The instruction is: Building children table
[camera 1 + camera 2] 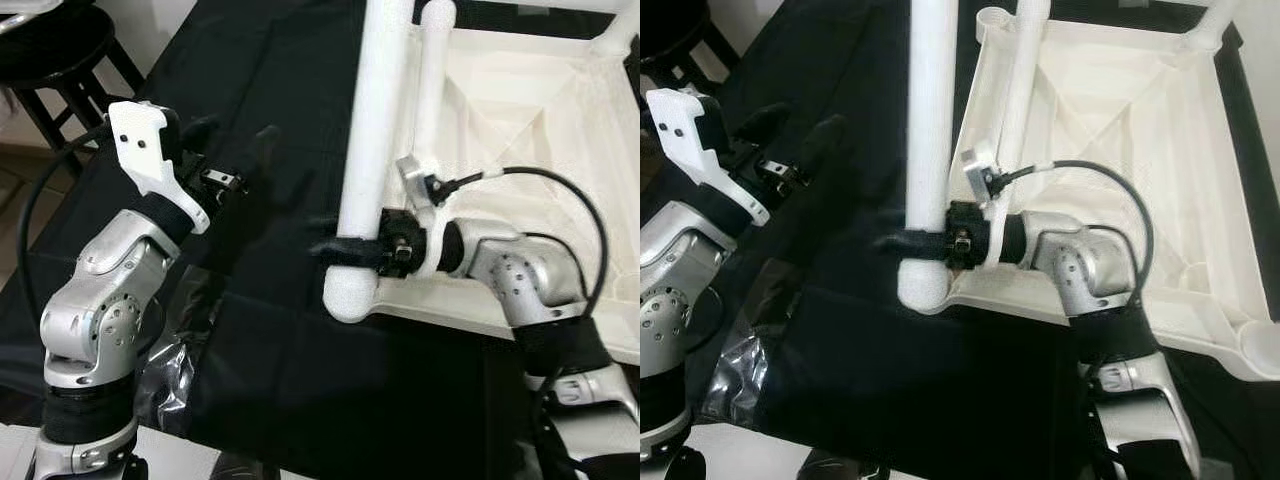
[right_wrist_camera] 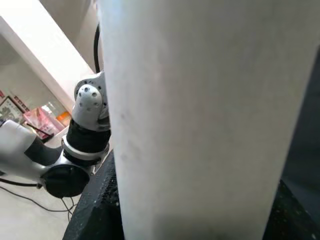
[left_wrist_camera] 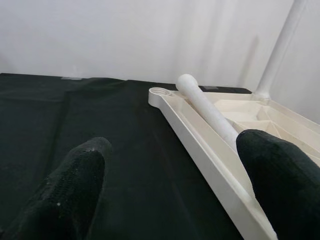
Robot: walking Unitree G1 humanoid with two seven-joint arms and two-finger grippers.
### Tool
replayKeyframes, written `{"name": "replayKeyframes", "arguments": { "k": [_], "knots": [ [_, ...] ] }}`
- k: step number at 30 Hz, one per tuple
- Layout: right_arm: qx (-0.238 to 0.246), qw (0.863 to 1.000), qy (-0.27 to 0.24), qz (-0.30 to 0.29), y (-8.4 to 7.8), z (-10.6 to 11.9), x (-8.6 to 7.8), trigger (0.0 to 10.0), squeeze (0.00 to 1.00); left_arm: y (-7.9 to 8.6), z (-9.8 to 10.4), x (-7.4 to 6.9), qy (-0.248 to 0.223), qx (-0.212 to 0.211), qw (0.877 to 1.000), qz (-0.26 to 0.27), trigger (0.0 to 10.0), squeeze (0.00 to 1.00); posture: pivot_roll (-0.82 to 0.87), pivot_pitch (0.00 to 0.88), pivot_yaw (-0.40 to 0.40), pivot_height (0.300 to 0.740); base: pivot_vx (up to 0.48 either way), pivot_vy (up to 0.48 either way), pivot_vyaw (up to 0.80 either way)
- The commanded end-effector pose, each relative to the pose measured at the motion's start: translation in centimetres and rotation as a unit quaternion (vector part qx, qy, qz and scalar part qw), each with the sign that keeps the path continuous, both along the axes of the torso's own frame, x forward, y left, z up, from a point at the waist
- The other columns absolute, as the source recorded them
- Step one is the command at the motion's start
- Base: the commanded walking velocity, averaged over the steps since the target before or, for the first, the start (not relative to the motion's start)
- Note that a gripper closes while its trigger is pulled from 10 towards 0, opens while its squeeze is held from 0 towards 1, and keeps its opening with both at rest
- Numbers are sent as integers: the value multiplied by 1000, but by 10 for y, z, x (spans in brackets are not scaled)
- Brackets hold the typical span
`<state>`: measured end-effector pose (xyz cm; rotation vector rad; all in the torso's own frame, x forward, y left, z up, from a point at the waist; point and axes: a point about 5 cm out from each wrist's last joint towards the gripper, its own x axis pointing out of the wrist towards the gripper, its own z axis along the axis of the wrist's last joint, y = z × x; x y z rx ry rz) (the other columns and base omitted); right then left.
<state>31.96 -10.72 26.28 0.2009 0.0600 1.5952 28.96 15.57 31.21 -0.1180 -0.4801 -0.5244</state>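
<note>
Covering most of what you see is a black cloth (image 1: 270, 330), matte and creased, spread over the work surface. On its right side lies the white tabletop (image 1: 1110, 130) of the children's table, turned underside up: a smooth moulded plastic square with raised rim walls, diagonal ribs inside and a round threaded socket (image 3: 160, 92) at the corner nearest the left arm. One leg already stands in the far corner (image 1: 1206, 30). A second white leg (image 3: 207, 107), a plain cylinder with a rounded end, lies inside the tray along its rim.

Your right gripper (image 1: 345, 255) has its black fingers clamped around a third leg (image 1: 370, 150), a thick matte white tube with a domed end, just above that end; the tube runs along the tabletop's left edge, its end near the tabletop's near-left corner.

Your left gripper (image 1: 235, 155) hovers over bare cloth well to the left, its two textured black fingers (image 3: 75, 185) spread wide with nothing between them.

A dark wooden stool (image 1: 60, 60) stands beyond the cloth's far-left corner.
</note>
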Motion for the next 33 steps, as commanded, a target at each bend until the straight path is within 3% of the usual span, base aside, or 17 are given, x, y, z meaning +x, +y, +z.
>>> {"name": "replayKeyframes", "arguments": {
  "k": [1, 5, 10, 13, 21, 23, 26, 33],
  "knots": [
    [5, 1000, -8, 13, 3, 3, -1, 10000, 0, 1, -2, -4, 0, -2, 1000, -4, 10000, 0, 67, 348, 28, 740, 0, 0, 0],
    [8, 999, -34, 3, 2, 14, 7, 10000, 0, 0, -2, -5, 1, -1, 1000, -6, 10000, 0, 67, 347, 27, 740, 0, 0, 0],
    [-65, 989, -127, -26, 6, 9, 10, 10000, 0, -2, -2, -5, 0, -3, 1000, -8, 10000, 0, 61, 350, 27, 740, 0, 0, 0],
    [-82, 984, -150, -45, 11, 8, 14, 10000, 0, -4, -2, -5, 1, -4, 1000, -9, 10000, 0, 60, 355, 26, 740, 0, 0, 0],
    [-99, 984, -143, -29, 14, -1, 10, 10000, 0, -3, -3, -5, 1, -5, 1000, -7, 10000, 0, 63, 360, 23, 740, 0, 0, 0],
    [-96, 986, -135, -14, 15, -2, 6, 10000, 0, -2, -3, -5, 1, -5, 1000, -6, 10000, 0, 63, 361, 23, 740, 0, 0, 0],
    [-42, 994, -91, 49, 10, 8, -8, 10000, 0, -1, -3, -6, 2, -5, 1000, -4, 10000, 0, 64, 364, 21, 740, 0, 0, 0],
    [-56, 992, -91, 71, 2, 4, -12, 10000, 0, -1, -3, -6, 2, -5, 1000, -4, 10000, 0, 63, 363, 21, 740, 0, 0, 0]
  ]
}}
